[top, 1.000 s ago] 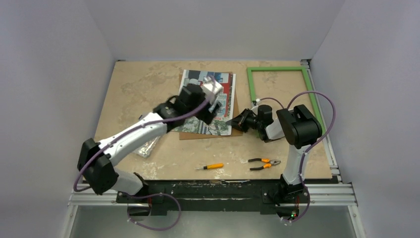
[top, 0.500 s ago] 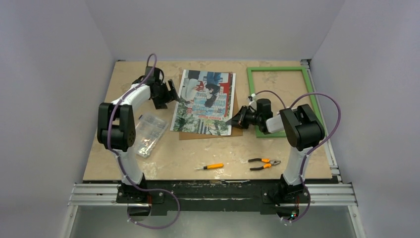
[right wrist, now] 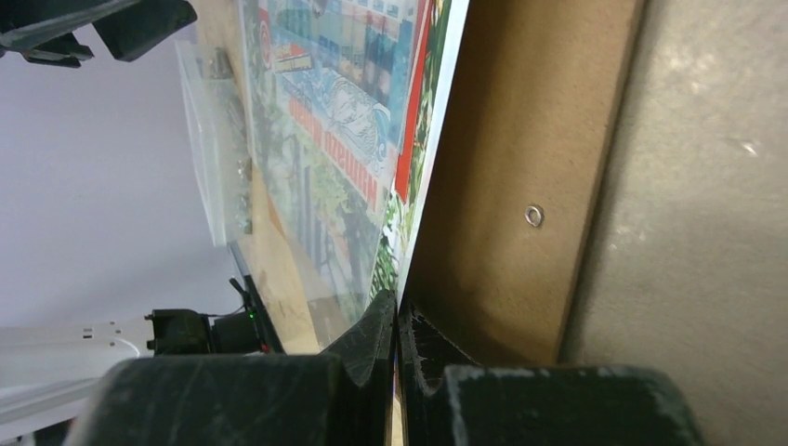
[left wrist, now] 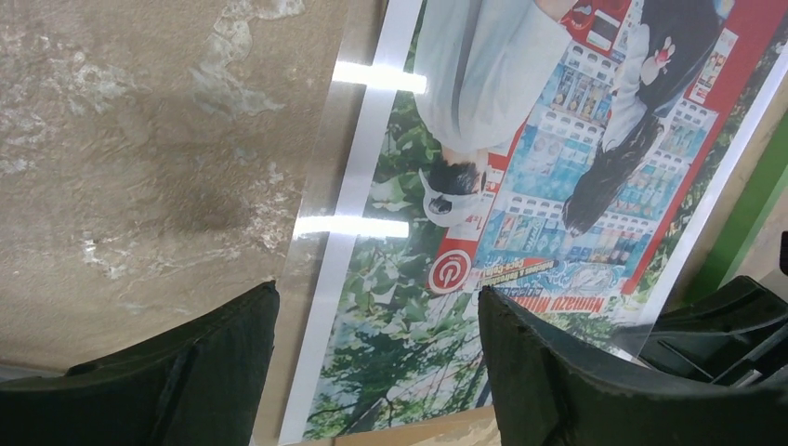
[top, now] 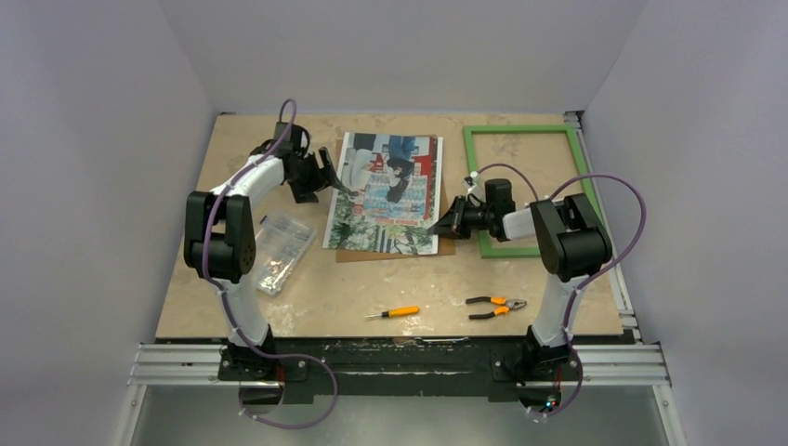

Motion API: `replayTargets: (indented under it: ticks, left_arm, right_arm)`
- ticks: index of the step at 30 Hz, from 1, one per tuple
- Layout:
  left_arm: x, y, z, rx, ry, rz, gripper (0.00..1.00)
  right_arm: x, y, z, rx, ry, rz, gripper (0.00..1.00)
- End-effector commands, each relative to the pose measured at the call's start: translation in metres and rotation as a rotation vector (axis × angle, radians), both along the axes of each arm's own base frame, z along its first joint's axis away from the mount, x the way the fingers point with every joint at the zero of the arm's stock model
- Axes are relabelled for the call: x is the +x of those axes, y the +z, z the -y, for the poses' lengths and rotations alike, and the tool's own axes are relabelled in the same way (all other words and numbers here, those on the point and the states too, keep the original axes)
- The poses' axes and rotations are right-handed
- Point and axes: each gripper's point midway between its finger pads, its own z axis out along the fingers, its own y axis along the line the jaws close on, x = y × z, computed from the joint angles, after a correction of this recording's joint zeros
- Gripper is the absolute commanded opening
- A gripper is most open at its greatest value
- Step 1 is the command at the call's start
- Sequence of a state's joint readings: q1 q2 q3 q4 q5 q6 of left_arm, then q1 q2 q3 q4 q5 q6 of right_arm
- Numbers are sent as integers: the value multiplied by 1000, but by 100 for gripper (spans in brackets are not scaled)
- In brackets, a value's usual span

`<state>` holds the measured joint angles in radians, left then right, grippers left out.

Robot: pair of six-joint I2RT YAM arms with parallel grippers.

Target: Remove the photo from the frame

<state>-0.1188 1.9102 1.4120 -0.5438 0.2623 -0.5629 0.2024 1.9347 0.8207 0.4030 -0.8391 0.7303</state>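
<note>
The colourful rectangular photo print (top: 386, 190) is lying on the beige stone-patterned surface (top: 242, 158), just left of the thin green frame (top: 520, 128). The left pincer (top: 327, 175) is hovering open at its left edge, and the right pincer (top: 437, 226) is sitting closed at its right edge.

left claw (top: 325, 173) wide apart, angled down | right claw (top: 437, 226) pinched shut, pointing left

Seen from above, the large flat colourful rectangular photo (top: 384, 192) lies at upper centre of the beige stone-patterned table (top: 232, 158), on a plain brown board (top: 390, 252) that juts out below it. The thin green rectangular frame (top: 517, 130) lies just to its right. A clear plastic packet of small metal parts (top: 279, 249) lies lower left of the photo. Near the table's lower edge, an orange-handled screwdriver (top: 393, 313) lies left of orange-handled pliers (top: 495, 307).
</note>
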Motion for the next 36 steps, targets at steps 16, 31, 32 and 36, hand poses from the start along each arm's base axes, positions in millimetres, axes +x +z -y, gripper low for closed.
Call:
replayTargets:
  ticks: [16, 31, 32, 36]
  left_arm:
    - [16, -21, 3, -2, -7, 6, 85]
    - [-27, -45, 30, -115, 24, -170, 82]
    - [-30, -45, 31, -125, 33, -176, 82]
    - [-40, -44, 33, -158, 62, -188, 82]
  right_arm:
    - [6, 20, 7, 7, 44, 53, 0]
    - [11, 31, 11, -39, 39, 78, 0]
    - [12, 31, 12, -48, 40, 80, 0]
    - [16, 27, 18, -109, 28, 75, 0]
